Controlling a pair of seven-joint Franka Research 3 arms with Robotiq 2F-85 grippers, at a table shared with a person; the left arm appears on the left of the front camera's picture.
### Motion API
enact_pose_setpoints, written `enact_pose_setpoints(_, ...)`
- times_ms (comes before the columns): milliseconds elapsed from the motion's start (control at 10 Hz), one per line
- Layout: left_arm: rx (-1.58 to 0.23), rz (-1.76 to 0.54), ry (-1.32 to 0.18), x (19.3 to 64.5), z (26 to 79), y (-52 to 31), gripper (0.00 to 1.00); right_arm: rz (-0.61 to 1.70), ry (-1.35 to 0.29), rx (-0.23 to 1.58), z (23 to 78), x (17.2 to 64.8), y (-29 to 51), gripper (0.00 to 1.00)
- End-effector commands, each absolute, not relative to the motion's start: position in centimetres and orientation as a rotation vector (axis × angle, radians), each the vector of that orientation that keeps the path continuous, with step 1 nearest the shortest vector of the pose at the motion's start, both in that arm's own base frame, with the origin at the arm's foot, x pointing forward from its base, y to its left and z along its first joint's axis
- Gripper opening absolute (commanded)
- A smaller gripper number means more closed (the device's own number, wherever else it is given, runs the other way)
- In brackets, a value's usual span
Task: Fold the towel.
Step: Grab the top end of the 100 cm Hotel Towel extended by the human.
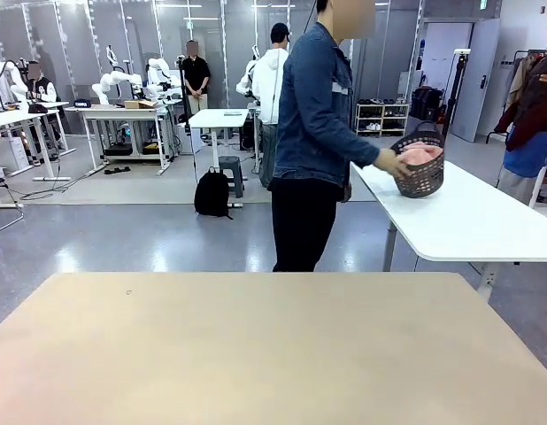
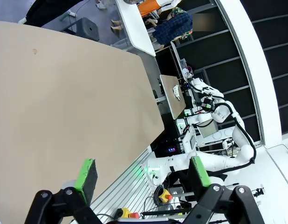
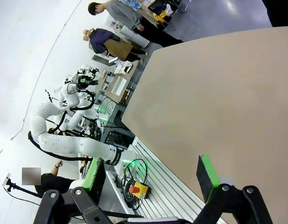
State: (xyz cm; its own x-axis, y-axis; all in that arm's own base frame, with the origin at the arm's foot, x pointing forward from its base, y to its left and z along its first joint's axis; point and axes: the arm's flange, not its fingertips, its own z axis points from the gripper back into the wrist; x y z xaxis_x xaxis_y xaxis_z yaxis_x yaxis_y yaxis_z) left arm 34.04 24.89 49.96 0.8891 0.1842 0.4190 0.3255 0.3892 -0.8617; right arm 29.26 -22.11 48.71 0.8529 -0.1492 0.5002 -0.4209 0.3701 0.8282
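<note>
We are only starting: the towel [image 1: 421,154] is sitting in a basket [image 1: 426,181] on the side bench [image 1: 486,226], by the person's hand [image 1: 396,165]. Our left tool [image 2: 143,171] and right tool [image 3: 151,171] are hanging wide apart, holding nothing.

Jaws wide: left claw [image 2: 143,170], right claw [image 3: 151,170]

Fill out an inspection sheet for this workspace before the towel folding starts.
Surface: beige table, bare apart from one small mark.
Job's things: pink towel bundled in a dark basket on the white side table; a person's hand is on the basket's rim.
Clutter: nothing seen.
Grippers: left gripper open, holding nothing; right gripper open, holding nothing.
Cables: loose loops below the table's near edge.
Surroundings: black backpack on the floor; people stand farther off.
</note>
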Motion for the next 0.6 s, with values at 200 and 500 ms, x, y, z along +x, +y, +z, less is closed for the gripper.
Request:
enact_pose_setpoints(200, -1.188, -0.099, -0.499, 34.0, 49.93, 25.01, 1.0, 0.197, -0.565, 1.201, 48.91, 29.34, -22.19, 1.0)
enact_pose_setpoints(500, -1.188, -0.099, -0.499, 34.0, 49.93, 25.01, 1.0, 0.197, -0.565, 1.201, 48.91, 29.34, -22.19, 1.0)
